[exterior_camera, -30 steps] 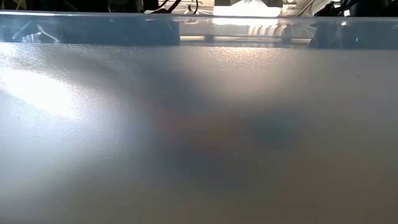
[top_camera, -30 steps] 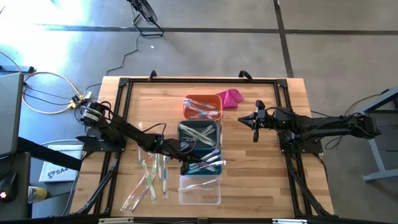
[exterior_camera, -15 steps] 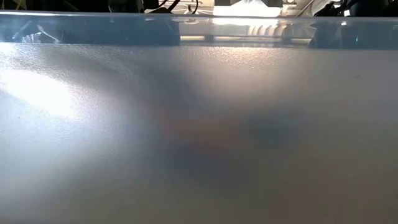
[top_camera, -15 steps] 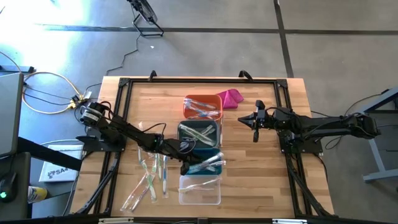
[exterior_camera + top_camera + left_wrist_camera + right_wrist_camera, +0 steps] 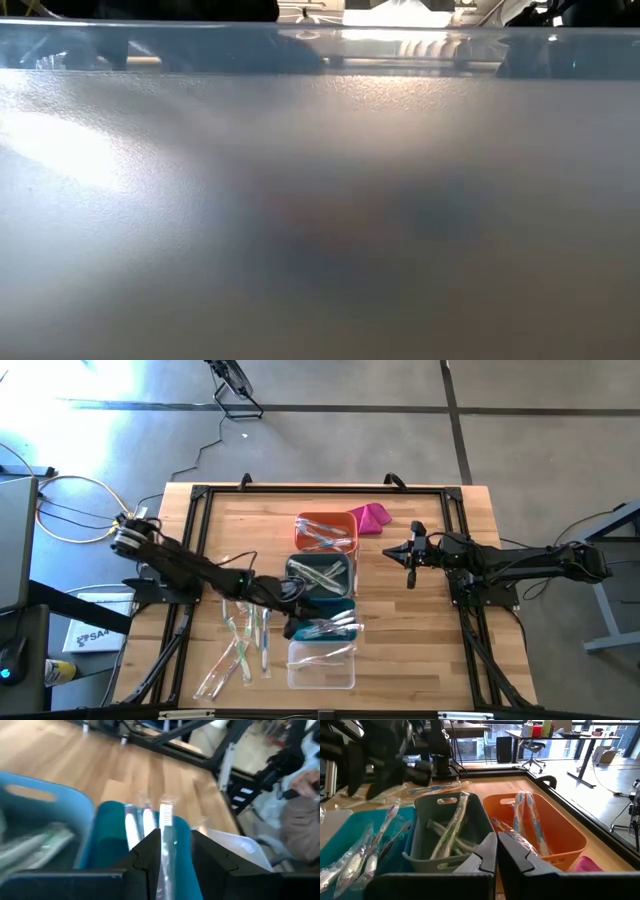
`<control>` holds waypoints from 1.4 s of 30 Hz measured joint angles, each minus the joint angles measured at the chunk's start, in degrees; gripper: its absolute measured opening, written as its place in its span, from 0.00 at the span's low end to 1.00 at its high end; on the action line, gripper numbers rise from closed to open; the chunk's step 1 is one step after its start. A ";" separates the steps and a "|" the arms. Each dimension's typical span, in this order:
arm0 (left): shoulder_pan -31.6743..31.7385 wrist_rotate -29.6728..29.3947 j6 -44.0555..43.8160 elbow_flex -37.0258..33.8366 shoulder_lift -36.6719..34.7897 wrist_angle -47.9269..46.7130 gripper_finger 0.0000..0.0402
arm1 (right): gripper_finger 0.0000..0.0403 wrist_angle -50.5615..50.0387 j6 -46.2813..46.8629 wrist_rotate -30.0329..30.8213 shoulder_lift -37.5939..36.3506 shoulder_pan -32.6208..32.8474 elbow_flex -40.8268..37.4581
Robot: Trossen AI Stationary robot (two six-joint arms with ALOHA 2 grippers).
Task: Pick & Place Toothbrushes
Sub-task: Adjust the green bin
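Loose toothbrushes [image 5: 240, 648] lie scattered on the wood at the table's [image 5: 420, 660] left, and the left gripper [image 5: 292, 628] sits at the teal bin's [image 5: 322, 612] left edge, fingers apart around one wrapped brush lying over that bin's rim (can't tell if it's pinched or just resting there). More brushes lie in the grey bin [image 5: 320, 574] and orange bin [image 5: 326, 532], the clear bin [image 5: 321, 666] sits nearest the front, and off to the right the right gripper [image 5: 410, 570] hangs clamped shut over bare wood, well clear of the bins.

Grey concrete floor [image 5: 330, 430], sunlit patch at left; office chair [image 5: 534, 751], desks by bright windows [image 5: 470, 740].
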 joint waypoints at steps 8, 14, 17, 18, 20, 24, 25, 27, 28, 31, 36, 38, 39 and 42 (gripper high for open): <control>-0.02 -8.69 -1.16 -0.07 -10.71 -21.49 0.09 | 0.01 -0.27 0.00 0.00 0.00 0.00 0.00; -0.04 -16.30 -7.85 -0.07 -14.46 -35.09 0.02 | 0.01 -0.24 0.00 0.00 -0.02 0.00 0.00; -0.03 -20.58 -11.52 -0.07 -14.79 -41.14 0.01 | 0.01 -0.19 0.00 0.00 -0.02 0.00 0.00; -0.02 -21.92 -12.69 -0.07 -14.85 -42.84 0.00 | 0.01 -0.22 0.00 0.01 -0.01 -0.02 0.00; 0.00 -24.02 -15.58 -0.07 -14.87 -46.36 0.00 | 0.01 -0.18 0.00 0.00 -0.02 0.00 0.00; 0.00 -27.10 -21.20 -0.07 -14.87 -52.74 0.00 | 0.01 -0.18 0.00 0.00 -0.02 -0.02 0.00; 0.00 -27.54 -22.29 -0.07 -14.87 -53.95 0.00 | 0.01 -0.18 0.00 0.01 -0.01 -0.01 0.00; 0.00 -28.57 -23.89 -0.07 -14.87 -55.33 0.00 | 0.01 -0.17 -0.01 0.00 -0.02 0.00 0.00; 0.00 -28.96 -24.21 -0.07 -14.86 -55.59 0.00 | 0.01 -0.16 0.00 0.00 -0.02 -0.01 0.00; 0.01 -29.34 -24.55 -0.07 -14.45 -55.50 0.00 | 0.01 -0.16 0.00 0.00 -0.01 -0.01 0.00; 0.50 -30.47 -26.89 -0.07 -11.55 -55.55 0.00 | 0.01 -0.11 0.00 0.00 0.00 -0.01 0.00; 1.35 -30.67 -27.96 -0.08 -10.10 -55.57 0.00 | 0.01 -0.03 0.00 0.00 -0.02 -0.02 0.00; 1.90 -30.69 -28.20 -0.10 -9.47 -55.38 0.00 | 0.01 0.00 0.00 0.01 -0.02 -0.02 0.00; 3.65 -30.41 -28.00 -0.10 -7.43 -53.25 0.00 | 0.01 0.02 0.02 0.00 -0.02 -0.02 0.00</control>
